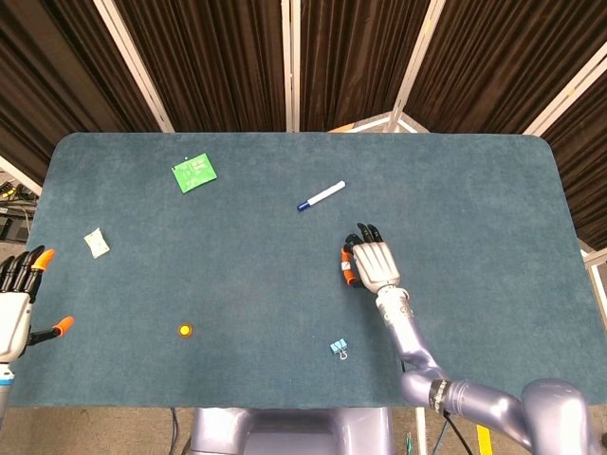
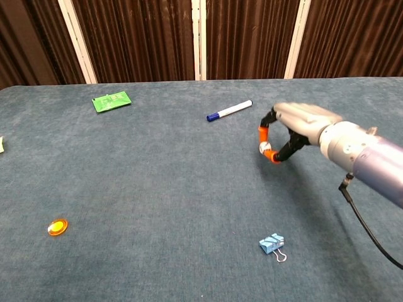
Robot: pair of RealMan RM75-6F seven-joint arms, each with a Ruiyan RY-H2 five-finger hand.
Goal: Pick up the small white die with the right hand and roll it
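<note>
The small white die (image 2: 264, 148) shows as a white speck pinched between the orange-tipped thumb and finger of my right hand (image 2: 302, 123), raised a little above the blue table (image 2: 157, 182). From the head view the right hand (image 1: 372, 263) hovers right of the table's middle, palm down, and the die is mostly hidden between the orange fingertips (image 1: 347, 256). My left hand (image 1: 14, 301) hangs off the table's left edge with its fingers spread and nothing in it.
A white marker with a blue cap (image 1: 321, 195) lies just beyond the right hand. A blue binder clip (image 1: 338, 347) sits nearer the front edge. Further left are an orange disc (image 1: 185, 330), a white packet (image 1: 96, 244) and a green card (image 1: 194, 173).
</note>
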